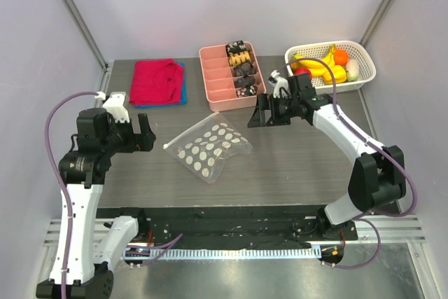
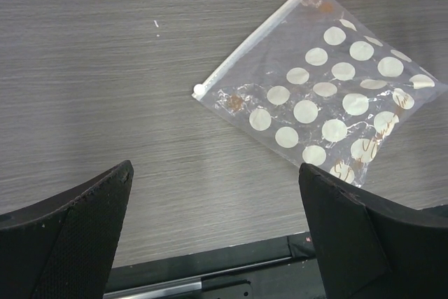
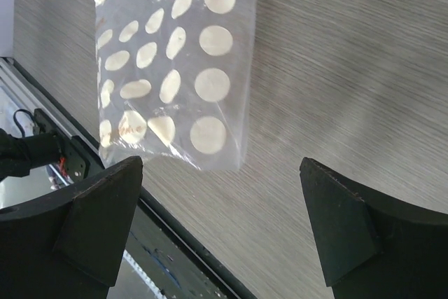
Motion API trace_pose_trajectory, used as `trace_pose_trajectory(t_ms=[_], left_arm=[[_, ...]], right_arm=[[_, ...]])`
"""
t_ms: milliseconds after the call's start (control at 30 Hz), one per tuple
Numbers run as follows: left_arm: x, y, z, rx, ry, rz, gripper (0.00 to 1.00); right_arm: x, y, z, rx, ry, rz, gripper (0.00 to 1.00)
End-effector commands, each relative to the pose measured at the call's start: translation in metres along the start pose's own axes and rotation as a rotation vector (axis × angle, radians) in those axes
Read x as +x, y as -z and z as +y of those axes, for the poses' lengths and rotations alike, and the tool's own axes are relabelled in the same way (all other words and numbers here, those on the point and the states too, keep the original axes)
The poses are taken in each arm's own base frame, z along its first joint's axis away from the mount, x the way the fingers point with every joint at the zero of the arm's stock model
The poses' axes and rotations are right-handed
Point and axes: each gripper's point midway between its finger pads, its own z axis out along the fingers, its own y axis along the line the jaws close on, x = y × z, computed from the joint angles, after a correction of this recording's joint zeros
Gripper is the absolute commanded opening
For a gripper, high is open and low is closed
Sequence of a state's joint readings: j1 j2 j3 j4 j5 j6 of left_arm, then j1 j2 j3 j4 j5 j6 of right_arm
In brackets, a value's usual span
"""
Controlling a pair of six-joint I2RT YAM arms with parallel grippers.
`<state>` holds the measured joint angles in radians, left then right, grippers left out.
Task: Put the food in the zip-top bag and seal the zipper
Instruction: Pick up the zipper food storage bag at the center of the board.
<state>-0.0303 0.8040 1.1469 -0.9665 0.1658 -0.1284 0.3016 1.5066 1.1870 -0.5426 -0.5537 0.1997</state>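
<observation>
The clear zip-top bag (image 1: 208,145) with white dots lies flat mid-table; it also shows in the left wrist view (image 2: 329,103) and the right wrist view (image 3: 164,68). Its pale zipper (image 2: 252,43) runs along the bag's upper left edge. The food, yellow bananas (image 1: 313,61), an orange (image 1: 341,56), a red apple (image 1: 303,73), a yellow pepper (image 1: 337,73) and a white piece (image 1: 353,69), sits in the white mesh basket (image 1: 364,57). My left gripper (image 1: 145,133) is open and empty left of the bag. My right gripper (image 1: 264,118) is open and empty right of the bag.
A pink divided tray (image 1: 227,78) with dark snacks stands behind the bag. Red and blue cloths (image 1: 157,82) lie at the back left. A black rail (image 1: 231,218) runs along the table's near edge.
</observation>
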Motion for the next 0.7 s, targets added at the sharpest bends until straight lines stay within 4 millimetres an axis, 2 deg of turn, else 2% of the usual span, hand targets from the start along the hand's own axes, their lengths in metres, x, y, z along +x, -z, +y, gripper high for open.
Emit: trace_pose_trajectory(t_ms=[0,133,167,233,367,533,667], left_arm=[[-0.006,-0.006,-0.011,0.067,-0.002,-0.036,1.0],[0.0,-0.011,-0.012,0.079,0.011,-0.012,1.0],[0.001,-0.012,-0.013,0.083,0.012,-0.012,1.0],[0.002,-0.013,-0.013,0.088,0.015,-0.01,1.0],[0.006,-0.016,-0.014,0.095,0.027,0.002,1.0],[0.01,-0.019,-0.018,0.112,0.067,0.015,1.0],[0.014,-0.023,-0.02,0.124,0.102,0.03,1.0]], right_arm=[[-0.027,-0.02,0.019,-0.04,0.007,-0.047,1.0],[-0.021,-0.048,0.016,-0.051,-0.055,0.008,1.0],[-0.014,-0.058,0.011,-0.05,-0.078,0.037,0.99],[-0.008,-0.068,0.011,-0.064,-0.101,0.061,1.0],[0.018,-0.09,0.012,-0.108,-0.201,0.147,1.0],[0.037,-0.098,0.023,-0.204,-0.27,0.193,0.97],[0.042,-0.099,0.035,-0.29,-0.321,0.214,0.88]])
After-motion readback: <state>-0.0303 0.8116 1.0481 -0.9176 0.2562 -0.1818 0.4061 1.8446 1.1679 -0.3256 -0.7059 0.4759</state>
